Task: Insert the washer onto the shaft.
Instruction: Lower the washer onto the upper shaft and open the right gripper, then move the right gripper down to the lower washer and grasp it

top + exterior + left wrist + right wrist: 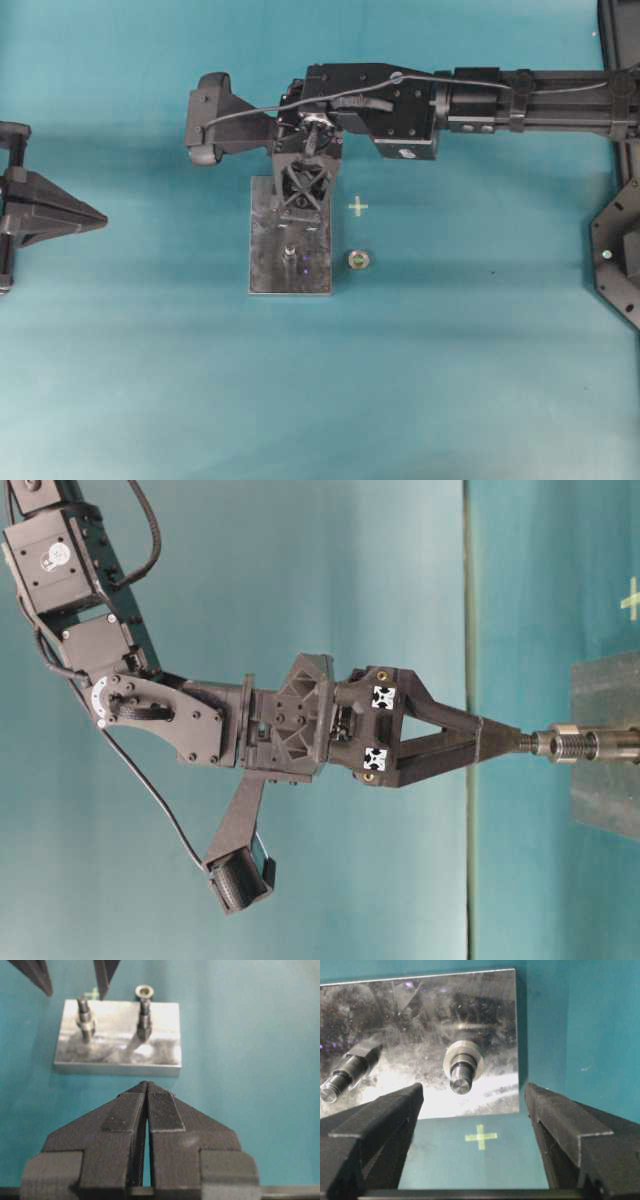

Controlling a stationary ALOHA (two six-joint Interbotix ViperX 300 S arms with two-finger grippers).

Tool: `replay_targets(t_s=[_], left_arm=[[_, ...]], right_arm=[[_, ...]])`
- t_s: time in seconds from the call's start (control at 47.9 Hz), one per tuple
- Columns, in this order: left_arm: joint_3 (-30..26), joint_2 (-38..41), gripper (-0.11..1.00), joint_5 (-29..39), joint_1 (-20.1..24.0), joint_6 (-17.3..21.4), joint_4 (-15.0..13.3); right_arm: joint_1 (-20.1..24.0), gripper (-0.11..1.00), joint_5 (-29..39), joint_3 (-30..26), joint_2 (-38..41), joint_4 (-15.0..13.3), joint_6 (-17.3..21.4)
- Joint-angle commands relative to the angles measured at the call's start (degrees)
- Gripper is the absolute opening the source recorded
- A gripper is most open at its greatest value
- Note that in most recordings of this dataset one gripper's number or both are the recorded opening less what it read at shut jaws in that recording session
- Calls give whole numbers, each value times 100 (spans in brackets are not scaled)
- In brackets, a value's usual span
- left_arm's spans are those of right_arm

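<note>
The silver washer [463,1058] sits around the upright shaft [460,1082] on the metal plate [420,1005], part way down it. In the left wrist view the washer [86,1024] rings the left-hand shaft [83,1006]. My right gripper [475,1105] hangs open just above that shaft, one finger on each side, holding nothing. From table level the gripper [520,742] ends right at the shaft top, near the washer [565,745]. From overhead the right gripper [303,208] covers that shaft. My left gripper [146,1084] is shut and empty, short of the plate [265,270].
A second threaded shaft [289,252] with a hex base stands on the same plate. A small metal ring [358,260] lies on the teal table right of the plate, below a yellow cross mark [358,207]. The left gripper [60,215] rests at the far left.
</note>
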Motion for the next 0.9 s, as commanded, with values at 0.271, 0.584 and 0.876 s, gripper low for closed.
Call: replay_targets(t_s=[0.271, 0.584, 0.876], left_arm=[[-79, 35, 0, -26, 9, -9, 18], [-88, 62, 0, -26, 9, -9, 18], [-79, 62, 0, -26, 9, -229, 18]], right_arm=[[88, 86, -158, 861, -1195, 35, 281], [439, 86, -984, 2294, -1731, 334, 738], [914, 86, -1731, 2742, -1424, 483, 1037]])
